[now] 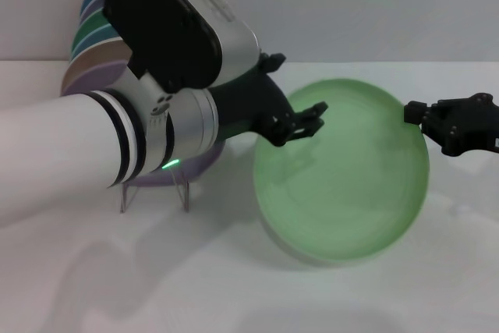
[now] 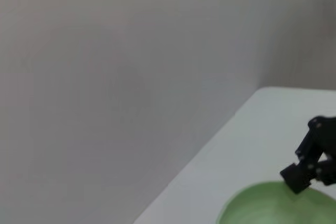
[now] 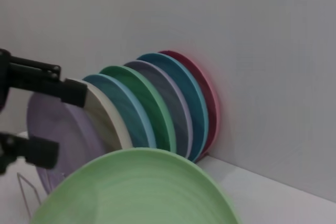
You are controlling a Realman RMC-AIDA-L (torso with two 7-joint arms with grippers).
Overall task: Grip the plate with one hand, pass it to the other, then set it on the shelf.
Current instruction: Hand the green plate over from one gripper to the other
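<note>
The light mint-green plate (image 1: 343, 177) hangs tilted above the white table, its face toward me. My right gripper (image 1: 415, 118) is shut on its right rim and carries it; the left wrist view shows that gripper (image 2: 296, 177) at the plate's edge (image 2: 273, 205). My left gripper (image 1: 312, 120) is open at the plate's left rim. In the right wrist view its fingers (image 3: 58, 85) stand wide apart beside the plate (image 3: 136, 192). The metal wire shelf (image 1: 156, 189) stands at the left, mostly hidden behind my left forearm.
Several coloured plates (image 3: 157, 103) stand upright in the rack against the back wall, with a lilac plate (image 3: 58, 129) at the front. My thick left forearm (image 1: 70, 146) crosses over the rack. The table's right front is bare white.
</note>
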